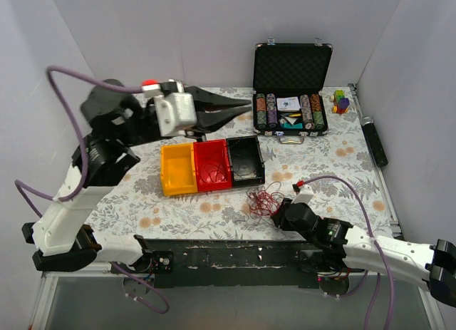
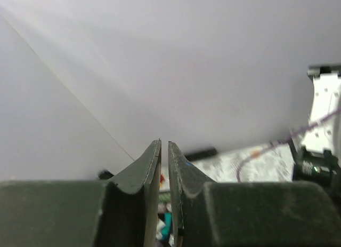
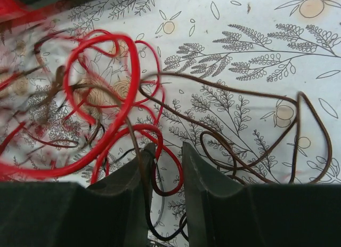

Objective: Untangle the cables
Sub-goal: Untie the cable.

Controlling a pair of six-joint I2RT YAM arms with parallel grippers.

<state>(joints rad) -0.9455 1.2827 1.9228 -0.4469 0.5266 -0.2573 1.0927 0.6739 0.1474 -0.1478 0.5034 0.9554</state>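
Right gripper (image 3: 168, 146) low on the tabletop (image 3: 256, 60), jaws a little apart, the cables (image 1: 265, 200) bunched just ahead with red and brown strands through its gap: pinch several together and a pull likely tightens the knot, while the left gripper (image 2: 164, 145), all but closed and empty, sits too far off to anchor it.

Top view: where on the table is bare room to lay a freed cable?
Bare cloth front left, between the tray and the near edge; right, between the poker case and the right arm. Crowded where the cables meet the right fingers.
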